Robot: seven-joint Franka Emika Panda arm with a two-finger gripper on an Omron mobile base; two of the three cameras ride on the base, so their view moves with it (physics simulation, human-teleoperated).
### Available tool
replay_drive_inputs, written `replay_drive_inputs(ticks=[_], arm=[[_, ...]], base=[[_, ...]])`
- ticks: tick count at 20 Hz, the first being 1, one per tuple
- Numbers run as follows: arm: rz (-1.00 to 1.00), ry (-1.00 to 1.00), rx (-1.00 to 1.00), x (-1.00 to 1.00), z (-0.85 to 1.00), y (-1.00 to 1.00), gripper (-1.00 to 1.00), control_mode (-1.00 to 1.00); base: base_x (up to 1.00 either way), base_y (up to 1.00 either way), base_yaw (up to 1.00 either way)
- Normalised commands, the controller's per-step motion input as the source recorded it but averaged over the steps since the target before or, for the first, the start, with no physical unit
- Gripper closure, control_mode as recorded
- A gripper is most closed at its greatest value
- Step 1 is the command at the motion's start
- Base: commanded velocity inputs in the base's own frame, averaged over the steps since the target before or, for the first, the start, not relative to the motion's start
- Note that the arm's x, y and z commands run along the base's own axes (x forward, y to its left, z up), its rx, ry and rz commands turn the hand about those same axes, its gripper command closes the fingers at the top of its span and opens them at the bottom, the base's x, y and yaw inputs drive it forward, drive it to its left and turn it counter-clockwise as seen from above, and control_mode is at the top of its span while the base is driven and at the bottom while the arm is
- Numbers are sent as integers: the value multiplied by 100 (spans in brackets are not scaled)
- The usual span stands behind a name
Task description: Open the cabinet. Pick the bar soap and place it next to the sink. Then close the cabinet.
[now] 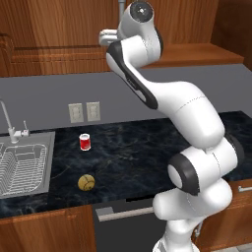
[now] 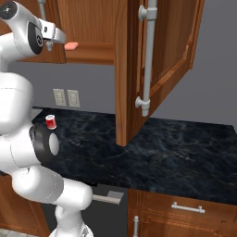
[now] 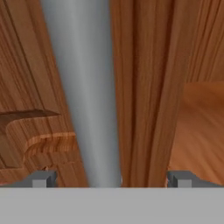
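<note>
Cabinet (image 2: 139, 69) doors up at the top of the right base frame, and the right-hand door is swung wide open, its long grey handle (image 2: 147, 55) running down the middle of the picture. Bar soap (image 2: 71, 45) sits on the cabinet's shelf, upper left of that frame, a small pink block just right of the gripper (image 2: 52, 40). In the hand view the jaws stand wide apart, fingertips (image 3: 43, 178) low at both sides, with the other door's grey handle (image 3: 83, 87) rising between them, close up; touching or not, hard to call. Down on the dark counter (image 1: 147, 147), a red can (image 1: 85, 141) stands left of centre in the left base frame, a yellow-brown ball (image 1: 86, 182) nearer the front edge. Sink (image 1: 24, 167) at the left edge, wire rack inside, thin faucet (image 1: 9, 123) behind it.
</note>
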Motion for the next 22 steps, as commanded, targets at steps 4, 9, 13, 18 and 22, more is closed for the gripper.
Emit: replay_drive_inputs(ticks=[4,9,13,18,22], arm=[[-2,0,0,14,-6,0,-100,-100],[-1,0,0,23,-10,0,-100,-100],[-1,0,0,5,0,1,-100,-100],[0,0,0,0,0,0,100,-100],[0,0,0,0,0,0,100,-100]], base=[[0,0,0],[0,0,0],[0,0,0],[0,0,0],[0,0,0]])
